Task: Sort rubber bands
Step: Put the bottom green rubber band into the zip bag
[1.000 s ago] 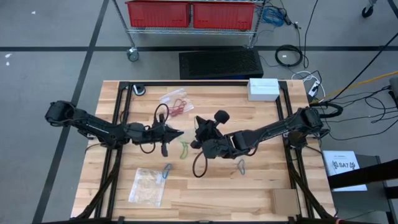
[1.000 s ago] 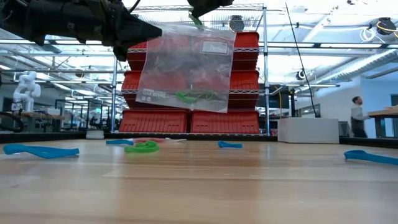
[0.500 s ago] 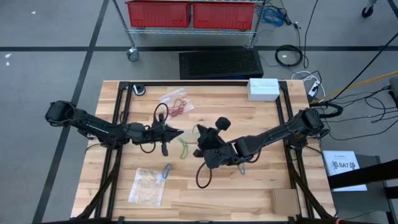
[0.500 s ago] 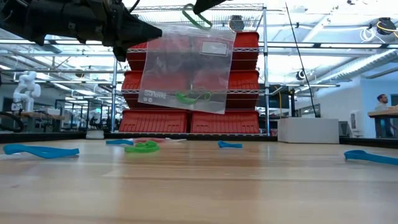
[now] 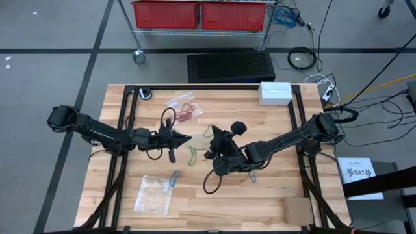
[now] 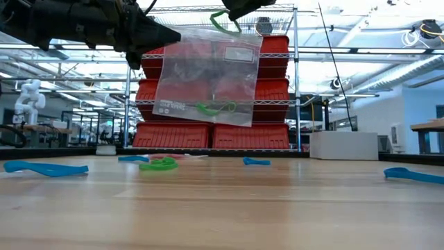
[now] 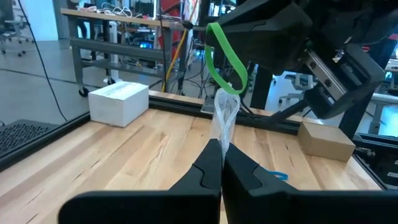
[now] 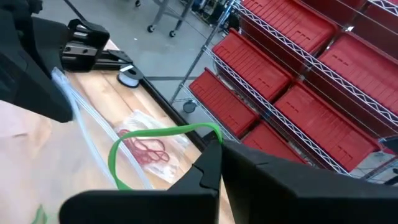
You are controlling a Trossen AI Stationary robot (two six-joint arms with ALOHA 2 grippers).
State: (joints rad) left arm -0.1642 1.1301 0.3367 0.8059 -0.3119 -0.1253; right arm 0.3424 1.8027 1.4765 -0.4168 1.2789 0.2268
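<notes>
Rubber bands, from above: a green one [image 5: 209,132] hangs from the right gripper [image 5: 212,138], pinched in its closed fingers near mid-table. The left gripper [image 5: 188,138], just beside it, is clamped on a clear bag [image 6: 208,73] that can't be made out from here. Another green band [image 5: 193,156] lies just below them, a blue band [image 5: 175,178] sits by a second bag [image 5: 154,194], and a third bag [image 5: 184,108] holds red ones.

Low view: the held bag hangs clear of the table [image 6: 222,208], one green band [image 6: 214,107] already inside; the gripped band is at its top edge. Blue bands [image 6: 45,168] lie loose, so I judge sorting well short of done.

Left wrist view: the band loops just above the bag's mouth, with open table beyond.

Right wrist view: the band hangs beside the bag's edge; little slack for aiming.
</notes>
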